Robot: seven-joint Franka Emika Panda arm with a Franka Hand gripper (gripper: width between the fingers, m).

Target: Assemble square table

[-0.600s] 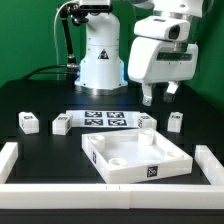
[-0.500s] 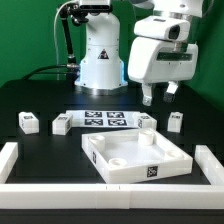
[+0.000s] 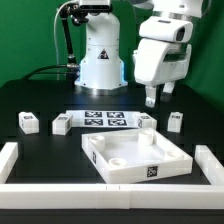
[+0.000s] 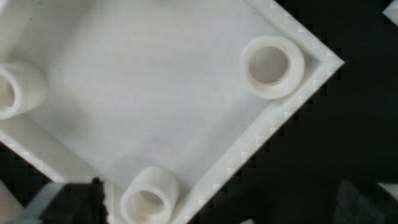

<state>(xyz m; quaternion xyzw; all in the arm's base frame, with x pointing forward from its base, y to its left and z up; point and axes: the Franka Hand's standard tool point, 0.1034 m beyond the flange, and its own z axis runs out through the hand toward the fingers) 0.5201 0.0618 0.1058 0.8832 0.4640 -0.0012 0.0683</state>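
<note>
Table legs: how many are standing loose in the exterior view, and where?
4. Two are on the exterior view's left of the marker board: one leg and another. Two are on its right: one behind the table top, one. None seems hidden.

White tabletop (image 3: 125, 173), white legs (image 3: 27, 122), black table (image 3: 40, 98)

One square tabletop (image 3: 125, 172) and four small white legs (image 3: 27, 122) (image 3: 61, 124) (image 3: 147, 121) (image 3: 176, 121) share the single black counter (image 3: 40, 95), two legs toward the exterior view's left and two toward its right. Also present are one marker board (image 3: 105, 119), one low border wall (image 3: 15, 160), and one robot arm (image 3: 160, 55) carrying one pincer (image 3: 159, 96). The wrist view shows three round sockets (image 4: 272, 66) (image 4: 15, 88) (image 4: 146, 195).
</note>
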